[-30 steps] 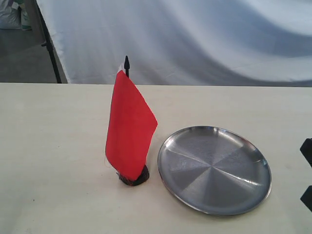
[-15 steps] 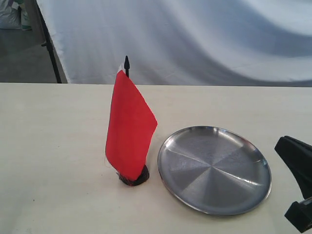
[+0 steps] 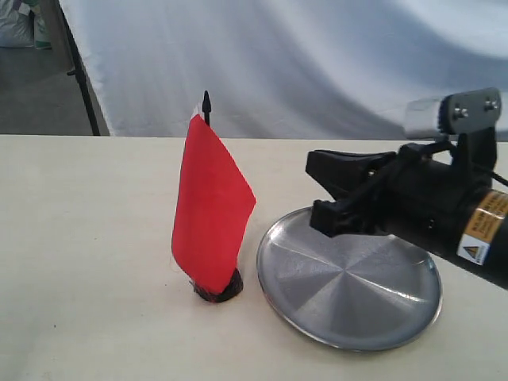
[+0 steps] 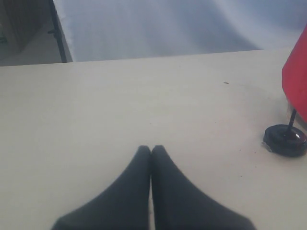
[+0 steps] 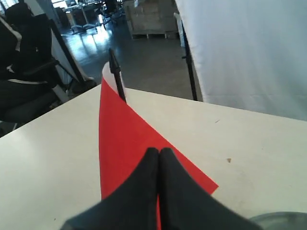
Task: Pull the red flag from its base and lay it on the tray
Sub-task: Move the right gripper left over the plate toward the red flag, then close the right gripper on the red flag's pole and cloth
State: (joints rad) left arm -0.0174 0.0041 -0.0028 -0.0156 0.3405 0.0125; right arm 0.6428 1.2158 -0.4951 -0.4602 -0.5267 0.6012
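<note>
The red flag [image 3: 210, 210] stands upright on its thin black stick, planted in the small black base [image 3: 222, 290]. To its right lies the round steel tray [image 3: 349, 278], holding nothing. My right gripper [image 3: 317, 194] hovers over the tray's left part, pointing at the flag and a short way from the cloth. In the right wrist view its fingertips [image 5: 159, 149] press together, shut on nothing, with the flag [image 5: 122, 139] beyond them. My left gripper [image 4: 151, 147] is shut and empty over bare table, the base [image 4: 285, 140] and flag edge [image 4: 296, 81] off to one side.
The pale table [image 3: 87, 238] runs wide to the left of the flag. A white backdrop sheet [image 3: 317, 63] hangs behind the table, with a black stand leg [image 3: 79, 79] at the back left. A sliver of tray rim [image 5: 283, 220] shows in the right wrist view.
My right arm has swept in from the right edge, rising and moving left over the tray toward the flag. Flag, base and tray have not moved.
</note>
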